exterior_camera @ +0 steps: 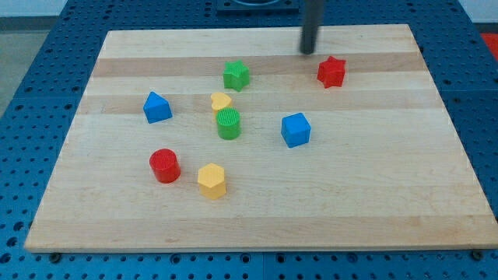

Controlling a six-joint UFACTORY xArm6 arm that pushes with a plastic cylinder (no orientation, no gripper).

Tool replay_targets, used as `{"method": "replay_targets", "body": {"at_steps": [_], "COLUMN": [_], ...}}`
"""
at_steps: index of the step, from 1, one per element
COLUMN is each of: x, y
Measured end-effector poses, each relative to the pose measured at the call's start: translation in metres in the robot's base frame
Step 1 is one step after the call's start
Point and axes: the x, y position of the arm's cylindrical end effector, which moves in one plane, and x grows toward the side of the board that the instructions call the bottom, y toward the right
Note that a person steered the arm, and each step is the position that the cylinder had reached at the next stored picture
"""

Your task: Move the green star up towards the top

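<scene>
The green star point(236, 75) sits on the wooden board point(373, 187) in the upper middle. My tip point(309, 51) is near the board's top edge, to the right of and above the green star, well apart from it. A red star point(331, 71) lies just below and right of my tip. A yellow heart point(222, 102) lies just below the green star, with a green cylinder point(229, 124) under it.
A blue block with a peaked top point(157, 107) is at the left. A blue cube point(296, 130) is right of centre. A red cylinder point(165, 166) and a yellow hexagon point(212, 181) lie at the lower left. Blue perforated table surrounds the board.
</scene>
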Motion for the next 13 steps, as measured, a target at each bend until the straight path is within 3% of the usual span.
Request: {"method": "replay_targets", "body": {"at_steps": [1,2,3,5,7,8,10,11,12,13], "x": [0.066,0.101,0.095,0.042,0.082,0.057,0.045,0.037,0.063,0.052], "y": [-0.002,-0.028,-0.084,-0.078,-0.156,-0.160,-0.051,-0.036,-0.110,-0.159]}}
